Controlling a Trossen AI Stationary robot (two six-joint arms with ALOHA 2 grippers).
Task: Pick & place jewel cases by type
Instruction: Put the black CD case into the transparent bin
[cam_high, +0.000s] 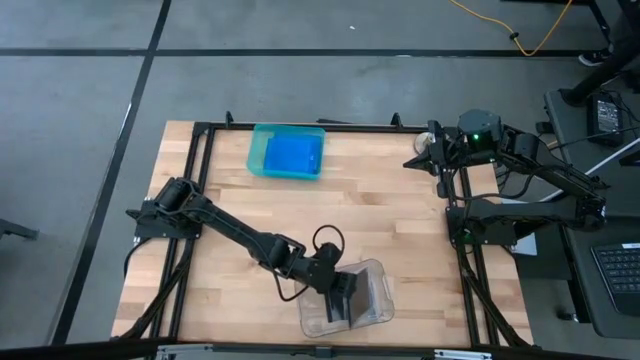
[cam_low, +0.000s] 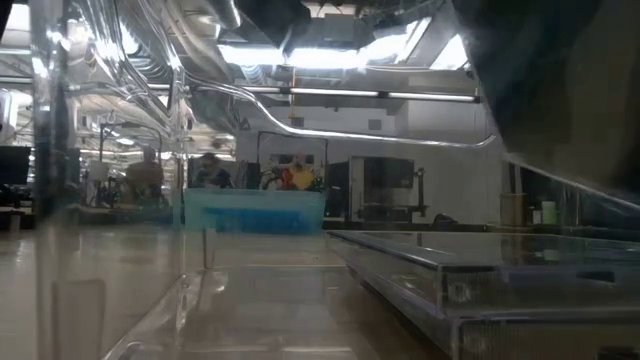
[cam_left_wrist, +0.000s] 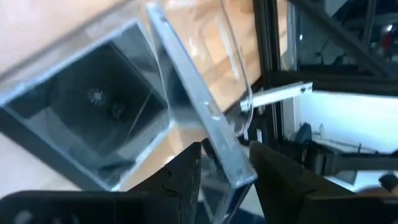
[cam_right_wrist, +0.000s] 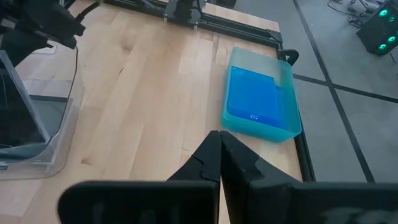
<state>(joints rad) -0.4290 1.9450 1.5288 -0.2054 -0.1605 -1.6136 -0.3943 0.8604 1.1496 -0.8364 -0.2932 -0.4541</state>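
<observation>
My left gripper (cam_high: 342, 298) reaches into the clear rounded tray (cam_high: 372, 316) at the table's near edge and is opening around a dark, clear-covered jewel case (cam_left_wrist: 193, 106). A second dark case (cam_left_wrist: 93, 118) lies flat in that tray; in the low view a flat case (cam_low: 480, 270) shows close up through the tray wall. A solid blue case (cam_high: 292, 156) lies flat in the teal tray (cam_high: 258, 150) by the far edge. My right gripper (cam_right_wrist: 219, 155) is shut on nothing, parked over the table's far right corner (cam_high: 432, 152). My left gripper has the clear-covered case between its two fingers (cam_left_wrist: 186, 177) at one thin edge, near a corner (cam_left_wrist: 229, 169). The case stands tilted on edge, leaning over the flat case in the clear tray. What its lower end rests on does not show.
Bare wood lies between the two trays. A black metal frame (cam_high: 200, 180) runs along the table's left, right and far edges. A dark cable loop (cam_high: 325, 240) sits on the left arm's wrist. Beyond the table stand a monitor and a keyboard (cam_high: 620, 270).
</observation>
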